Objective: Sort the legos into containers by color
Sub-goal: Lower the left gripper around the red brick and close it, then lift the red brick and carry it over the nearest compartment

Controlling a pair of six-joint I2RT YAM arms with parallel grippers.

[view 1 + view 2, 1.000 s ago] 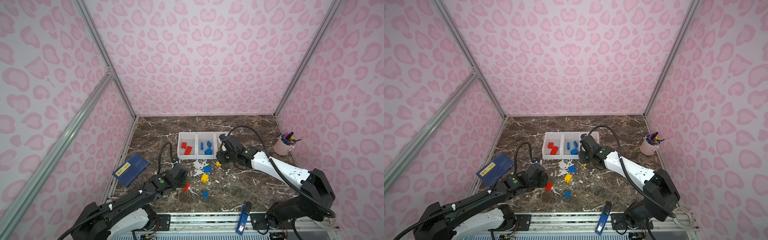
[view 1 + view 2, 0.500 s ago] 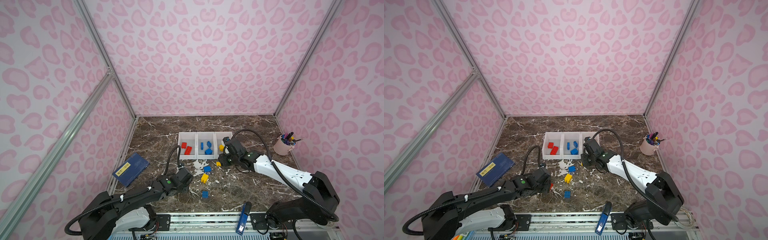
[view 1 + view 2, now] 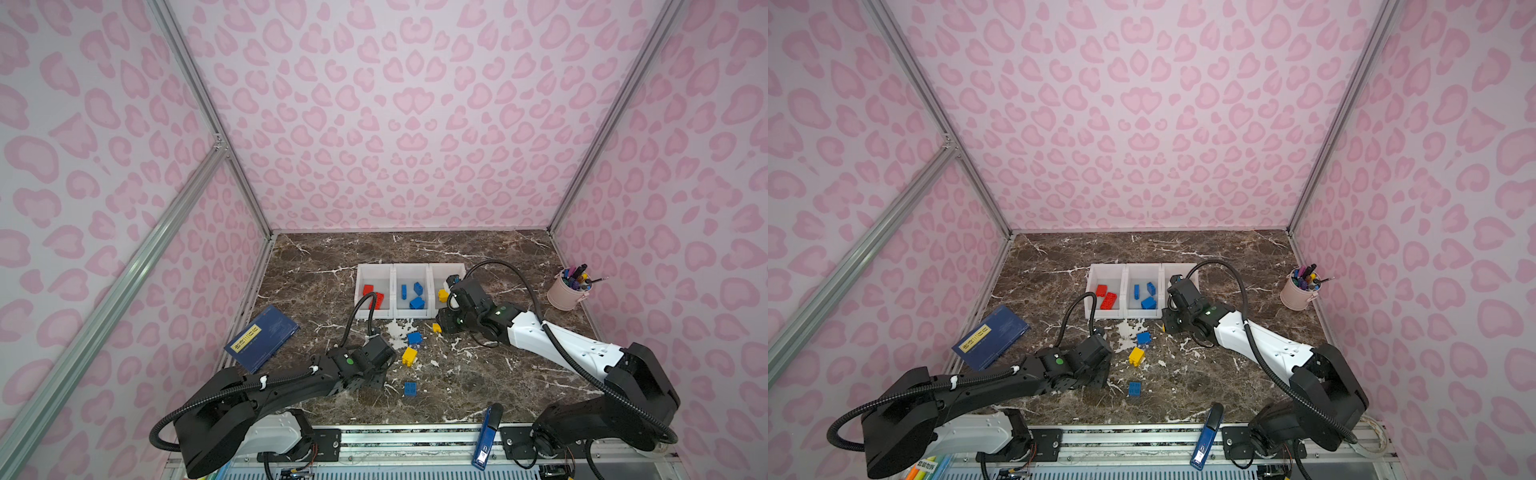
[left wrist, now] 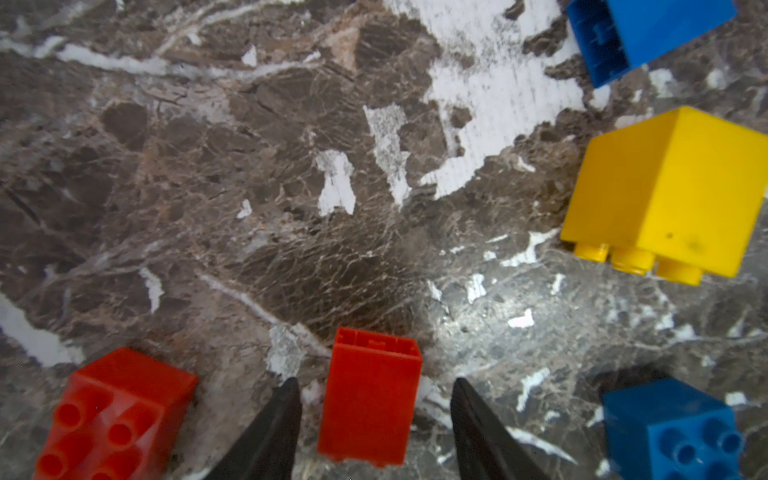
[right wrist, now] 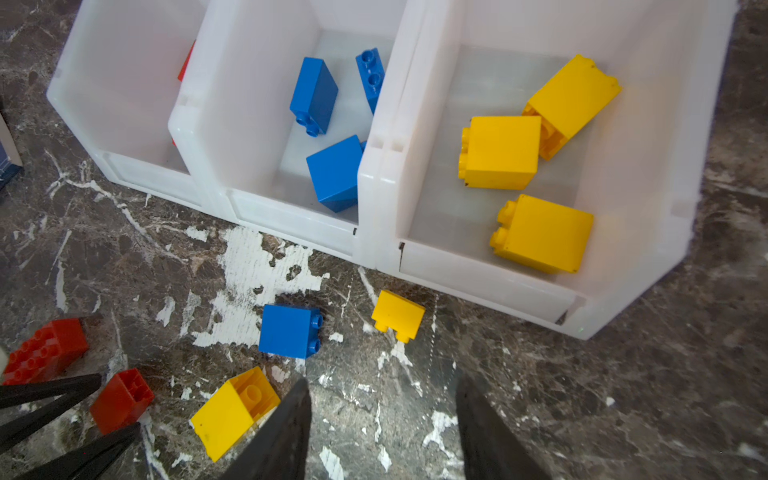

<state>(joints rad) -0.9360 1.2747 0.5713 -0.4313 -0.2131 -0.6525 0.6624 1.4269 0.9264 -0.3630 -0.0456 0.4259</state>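
Three joined white containers (image 3: 409, 266) hold sorted legos: red ones (image 3: 372, 293) on the left, blue ones (image 5: 313, 95) in the middle, yellow ones (image 5: 498, 151) on the right. My left gripper (image 4: 374, 380) is open, low over the table, with a small red brick (image 4: 370, 395) between its fingers and a gap on each side. A second red brick (image 4: 112, 415) lies beside it. My right gripper (image 5: 382, 381) is open and holds nothing, just in front of the right container. A small yellow brick (image 5: 398, 316) lies near it. Loose blue (image 3: 414, 338), yellow (image 3: 409, 356) and flat blue (image 3: 410, 389) bricks lie between the arms.
A dark blue notebook (image 3: 262, 338) lies at the left. At the front rail lies a blue stapler (image 3: 486, 436). A pink pen cup (image 3: 567, 293) stands at the far right. Pink patterned walls close in three sides.
My left gripper has moved right and down over the red brick, which now sits between its fingers. My right gripper has barely moved and still hangs above the table in front of the right container.
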